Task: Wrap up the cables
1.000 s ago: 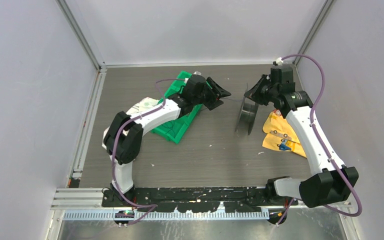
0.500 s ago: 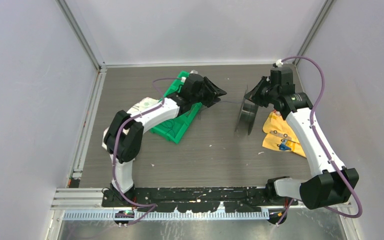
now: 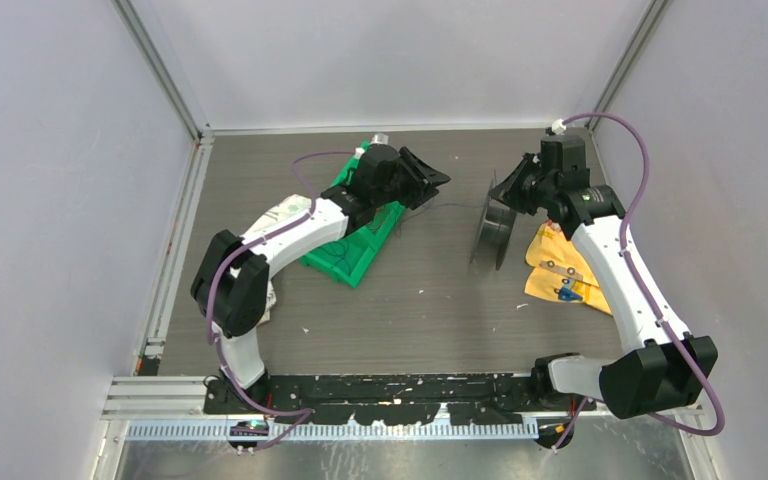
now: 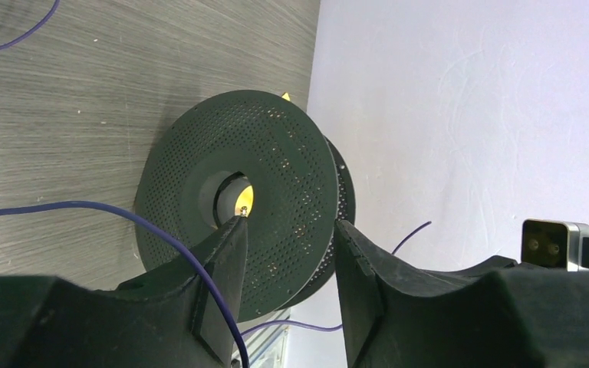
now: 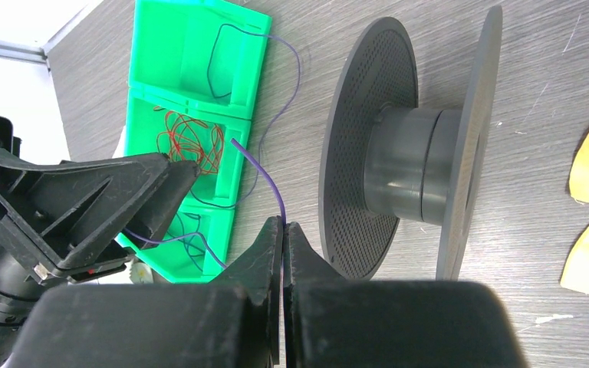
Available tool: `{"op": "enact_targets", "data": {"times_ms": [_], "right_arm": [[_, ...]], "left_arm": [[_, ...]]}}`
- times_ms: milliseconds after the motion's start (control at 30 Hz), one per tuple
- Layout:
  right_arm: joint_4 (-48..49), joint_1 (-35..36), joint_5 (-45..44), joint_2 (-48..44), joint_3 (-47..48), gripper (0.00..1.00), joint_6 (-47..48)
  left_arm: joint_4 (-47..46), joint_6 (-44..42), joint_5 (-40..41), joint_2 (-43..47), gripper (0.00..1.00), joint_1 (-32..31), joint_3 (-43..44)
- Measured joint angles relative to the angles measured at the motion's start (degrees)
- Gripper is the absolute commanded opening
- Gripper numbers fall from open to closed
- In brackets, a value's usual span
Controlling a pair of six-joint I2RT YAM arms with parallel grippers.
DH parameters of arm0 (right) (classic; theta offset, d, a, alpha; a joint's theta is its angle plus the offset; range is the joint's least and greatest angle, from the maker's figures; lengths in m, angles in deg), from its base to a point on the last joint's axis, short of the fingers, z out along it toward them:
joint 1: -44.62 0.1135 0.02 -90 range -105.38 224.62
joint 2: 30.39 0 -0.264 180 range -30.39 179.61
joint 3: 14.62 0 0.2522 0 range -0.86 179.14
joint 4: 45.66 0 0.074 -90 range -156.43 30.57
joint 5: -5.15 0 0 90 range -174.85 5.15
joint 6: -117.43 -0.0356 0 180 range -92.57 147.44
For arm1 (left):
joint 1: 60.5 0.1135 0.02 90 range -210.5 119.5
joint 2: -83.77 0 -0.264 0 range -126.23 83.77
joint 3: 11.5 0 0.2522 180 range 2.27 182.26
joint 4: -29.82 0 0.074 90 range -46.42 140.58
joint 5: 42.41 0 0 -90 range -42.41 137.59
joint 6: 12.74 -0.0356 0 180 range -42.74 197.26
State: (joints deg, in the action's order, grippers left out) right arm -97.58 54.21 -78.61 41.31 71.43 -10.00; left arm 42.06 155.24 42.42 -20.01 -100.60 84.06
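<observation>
**Purple cable pinched, spool hub bare**

Purple cable [image 5: 259,182] is nipped near its loose end by the right gripper [image 5: 284,228], fingers pressed together on it, just beside the upright black spool [image 5: 410,165]. The left gripper [image 4: 291,224] stands spread and grips nothing, the cable trailing past one finger. I see no turns on the hub. Red wires [image 5: 192,134] lie in the green tray [image 5: 192,46], so winding looks barely begun.

I have my left arm [image 3: 295,232] stretched forward, left gripper [image 4: 291,224] parted. My right gripper [image 5: 284,224] is pinched tight, facing it.
</observation>
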Motion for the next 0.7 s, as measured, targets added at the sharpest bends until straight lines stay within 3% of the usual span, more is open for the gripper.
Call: {"op": "enact_targets", "data": {"times_ms": [200, 533, 700], "right_arm": [[0.0, 0.0, -0.2, 0.0, -0.2, 0.00, 0.0], [0.0, 0.0, -0.1, 0.0, -0.2, 0.01, 0.0], [0.0, 0.0, -0.1, 0.0, -0.2, 0.01, 0.0]], "left_arm": [[0.1, 0.0, -0.4, 0.2, 0.67, 0.0, -1.7], [-0.4, -3.2, -2.3, 2.9, 0.63, 0.0, -6.3], [-2.1, -5.3, -4.3, 3.3, 0.83, 0.0, -6.4]]}}
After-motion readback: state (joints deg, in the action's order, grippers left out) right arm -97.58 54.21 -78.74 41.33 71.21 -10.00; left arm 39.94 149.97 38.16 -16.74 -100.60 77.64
